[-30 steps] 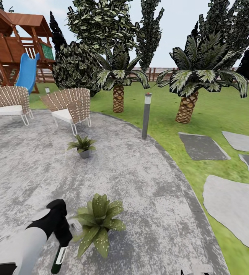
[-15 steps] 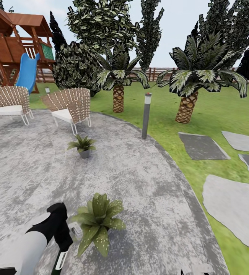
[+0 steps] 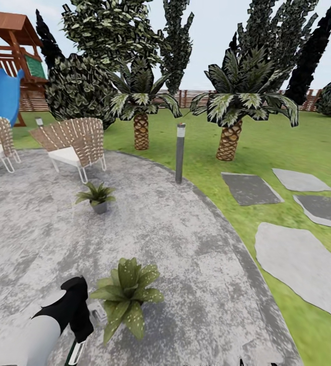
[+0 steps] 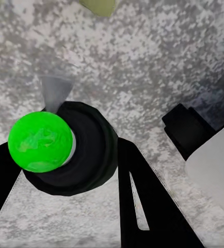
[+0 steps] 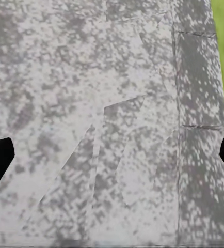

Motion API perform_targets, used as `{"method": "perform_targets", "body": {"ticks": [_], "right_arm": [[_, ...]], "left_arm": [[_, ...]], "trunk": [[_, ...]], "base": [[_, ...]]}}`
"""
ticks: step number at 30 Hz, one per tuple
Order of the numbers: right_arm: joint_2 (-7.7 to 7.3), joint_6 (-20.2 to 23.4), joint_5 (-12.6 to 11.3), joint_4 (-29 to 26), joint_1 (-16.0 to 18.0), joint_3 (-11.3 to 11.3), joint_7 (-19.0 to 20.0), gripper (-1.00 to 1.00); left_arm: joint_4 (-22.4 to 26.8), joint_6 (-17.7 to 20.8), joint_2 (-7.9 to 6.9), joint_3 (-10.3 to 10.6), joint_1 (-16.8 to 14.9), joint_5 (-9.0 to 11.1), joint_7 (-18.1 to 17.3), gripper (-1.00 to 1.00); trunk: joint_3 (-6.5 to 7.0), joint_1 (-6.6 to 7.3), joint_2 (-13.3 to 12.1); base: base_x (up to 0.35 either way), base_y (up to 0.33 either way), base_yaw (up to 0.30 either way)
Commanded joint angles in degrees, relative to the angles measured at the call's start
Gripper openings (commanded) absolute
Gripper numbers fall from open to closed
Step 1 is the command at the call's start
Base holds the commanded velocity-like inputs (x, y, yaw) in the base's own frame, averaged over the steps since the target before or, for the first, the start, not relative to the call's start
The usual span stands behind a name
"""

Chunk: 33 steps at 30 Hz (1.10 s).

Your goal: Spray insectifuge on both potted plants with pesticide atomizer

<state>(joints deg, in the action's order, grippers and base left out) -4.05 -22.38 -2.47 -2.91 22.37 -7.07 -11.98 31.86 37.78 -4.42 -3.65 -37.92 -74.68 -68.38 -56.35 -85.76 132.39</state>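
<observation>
**Desk:** What is closest to you in the garden?

**Field:** Your left pincer (image 4: 65, 170) is clamped on the pesticide atomizer (image 4: 70, 150), its dark body wedged between the black fingers over the paved area (image 3: 196, 244). From your head camera the bottle (image 3: 75, 351) hangs just beside the near potted plant (image 3: 126, 297). Pale specks dot that plant's front leaves, so you appear to have covered it at least partly with insectifuge (image 3: 134, 320).

**Desk:** And your right pincer?

**Field:** Your right pincer (image 5: 112, 155) stands wide open and empty above the paving, fingertips at the edges of its wrist view.

**Desk:** What is left?

**Field:** The far potted plant (image 3: 96, 195), well apart from you and near the woven chair (image 3: 73, 142), looks unsprayed, though it is too small to be sure. Beyond it stand the lamp post (image 3: 179, 152), the palms (image 3: 231, 107) and the fence (image 3: 185, 99). By that reckoning you are about halfway.
</observation>
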Motion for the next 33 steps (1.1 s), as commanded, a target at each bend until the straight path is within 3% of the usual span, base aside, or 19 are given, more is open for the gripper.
{"method": "perform_targets", "body": {"ticks": [1, 4, 6, 10, 12, 14, 18, 26, 33], "right_arm": [[0.0, -0.1, -0.3, 0.1, 0.0, -0.5, -0.2, 1.0], [0.09, -0.1, -0.3, 0.1, 0.0, -0.5, -0.2, 1.0], [0.14, -0.1, -0.3, 0.1, 0.0, -0.5, -0.2, 1.0], [0.1, -0.2, -0.2, 0.1, 0.0, -0.6, -0.2, 1.0], [0.09, -0.3, -0.2, 0.1, 0.0, -0.6, -0.2, 1.0], [0.04, -0.3, -0.2, 0.1, 0.0, -0.6, -0.2, 1.0], [0.19, -0.3, -0.3, -0.2, 0.0, -0.5, -0.2, 1.0], [0.18, -0.2, -0.3, -0.2, 0.0, -0.5, -0.2, 1.0], [0.26, -0.2, -0.3, -0.2, 0.0, -0.5, -0.2, 1.0]], "left_arm": [[0.7, 0.3, -0.2, -0.5, 1.6, -0.3, 0.6, -1.0], [1.3, 0.2, -0.81, -0.6, 2.6, 0.1, 3.0, -1.0], [1.1, -0.2, -2.13, -0.7, 3.3, 0.5, 6.4, -1.0], [1.2, -2.9, -3.34, -1.0, 5.4, 2.1, 10.1, -1.0], [1.5, -3.4, -3.74, -4.8, 6.0, 4.0, 12.8, -1.0], [1.5, -3.7, -3.82, -7.9, 6.1, 4.5, 14.1, -1.0], [1.6, -7.1, -4.44, -10.8, 6.1, 4.7, 14.9, -1.0], [1.5, -7.9, -4.07, -10.9, 6.1, 5.8, 18.0, -1.0], [1.5, -7.9, -3.61, -11.2, 6.1, 6.2, 18.3, -1.0]], "trunk": [[-0.05, 0.01, 0.0], [-0.05, 0.01, 0.0], [-0.05, 0.01, 0.0], [-0.05, 0.01, 0.0], [-0.05, 0.01, 0.0], [-0.05, 0.01, 0.0], [-0.05, 0.01, 0.0], [0.06, 0.01, 0.0], [0.08, 0.01, 0.0]], "base": [[0.0, 0.006, -0.288], [0.0, 0.002, -0.171], [0.0, 0.001, -0.043], [0.0, 0.0, -0.007], [0.0, 0.0, 0.0], [0.0, 0.0, 0.0], [0.0, 0.0, 0.0], [-0.173, 0.17, -0.118], [-0.021, 0.326, -0.255]]}}
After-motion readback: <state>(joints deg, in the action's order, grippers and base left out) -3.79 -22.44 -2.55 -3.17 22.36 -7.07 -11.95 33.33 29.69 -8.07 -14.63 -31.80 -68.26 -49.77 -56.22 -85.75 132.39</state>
